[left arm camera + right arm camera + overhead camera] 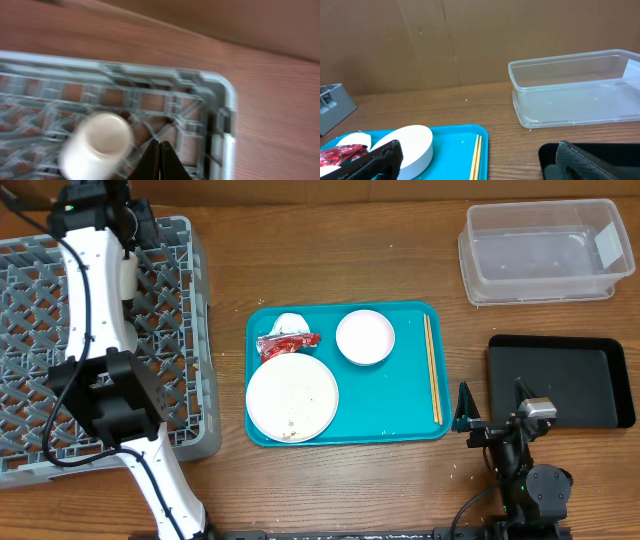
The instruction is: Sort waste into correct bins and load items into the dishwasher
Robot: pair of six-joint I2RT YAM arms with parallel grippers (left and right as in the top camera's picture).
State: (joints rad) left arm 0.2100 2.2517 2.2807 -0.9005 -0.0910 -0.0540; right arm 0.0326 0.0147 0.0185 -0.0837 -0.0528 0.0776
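Room is widest on the bare wooden table (350, 260) beyond the teal serving tray (400, 395), between the dish rack (185, 310) at the left and the clear plastic tub (545, 255) at the far right. The rack's right wall runs close to the teal tray's left edge. The shallow black tray (570, 380) lies near the teal tray's right edge, with the right gripper (479, 150) in the gap at its near-left corner.

The rack is grey moulded plastic with a lattice floor and low walls. The tub is transparent with rounded corners. The black tray is matte and rectangular.

On the teal tray, a round white plate (292, 397) lies at the near left. A crumpled shiny red wrapper (288, 344) touches its far rim, with a white tissue (290, 323) just behind. A pinkish-white bowl (365, 337) sits beside them, and thin wooden chopsticks (432, 370) lie along the right edge.

The left gripper (159, 150) has its jaws pressed together on nothing. The small white cup (97, 145), blurred, rests on the rack floor just left of them, near the rack's far-right corner. The right gripper's jaws are spread wide and empty.
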